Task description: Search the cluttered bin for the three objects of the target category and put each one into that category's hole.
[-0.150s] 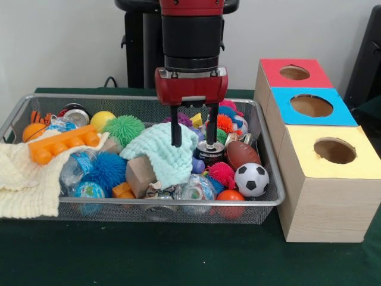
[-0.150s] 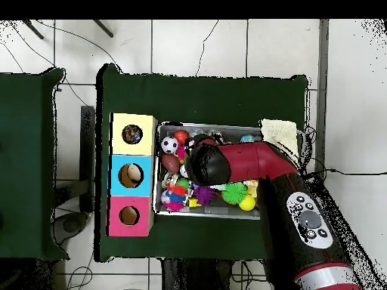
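The red and black arm's gripper [image 1: 194, 132] hung over the middle of the wire mesh bin [image 1: 271, 196], its two black fingers [image 1: 176, 126] spread apart. One finger stood against the pale mint knitted cloth [image 1: 166, 152]; the other reached down to the top of a dark drink can [image 1: 209, 153] standing just beside that cloth. Whether that finger touched the can could not be told.

The bin sat on the green-covered desk [image 1: 149, 253] and was crowded. At its right end lay a brown toy football [image 1: 242, 154], a black and white toy soccer ball [image 1: 251, 179] and a small orange ball [image 1: 230, 196]. A pink spiky ball [image 1: 222, 173] rested between the can and the soccer ball. Toward the left were a green spiky ball [image 1: 124, 128], a blue spiky ball [image 1: 109, 169], a yellow ball [image 1: 102, 120], an orange plastic building block [image 1: 62, 143] and a cream knitted cloth [image 1: 24, 179] draped over the bin's left rim.

Just right of the bin stood a row of three wooden boxes with round holes in coloured tops: the red-topped box [image 1: 294, 72] farthest back, the blue-topped box [image 1: 312, 106] in the middle, the yellow-topped box [image 1: 333, 151] nearest. In the overhead view, the yellow-topped box's hole [image 2: 132, 134] showed something dark and speckled inside, and the blue-topped box's hole [image 2: 132, 174] something pale.
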{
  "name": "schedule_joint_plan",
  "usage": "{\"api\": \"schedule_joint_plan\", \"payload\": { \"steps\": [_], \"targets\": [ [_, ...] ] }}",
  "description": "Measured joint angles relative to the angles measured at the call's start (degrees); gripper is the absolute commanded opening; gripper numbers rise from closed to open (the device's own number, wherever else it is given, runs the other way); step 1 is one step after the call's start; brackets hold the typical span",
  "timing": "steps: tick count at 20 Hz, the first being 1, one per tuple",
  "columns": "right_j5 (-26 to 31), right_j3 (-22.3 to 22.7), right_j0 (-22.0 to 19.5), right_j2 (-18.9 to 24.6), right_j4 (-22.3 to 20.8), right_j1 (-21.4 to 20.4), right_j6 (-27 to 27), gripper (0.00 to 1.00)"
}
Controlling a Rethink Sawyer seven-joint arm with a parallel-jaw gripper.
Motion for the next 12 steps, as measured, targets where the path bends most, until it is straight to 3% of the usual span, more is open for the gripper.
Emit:
{"api": "schedule_joint_plan", "payload": {
  "steps": [12],
  "targets": [
    [-5.77,-0.04,-1.32,-0.04,-0.82,2.51,0.0,1.0]
  ]
}}
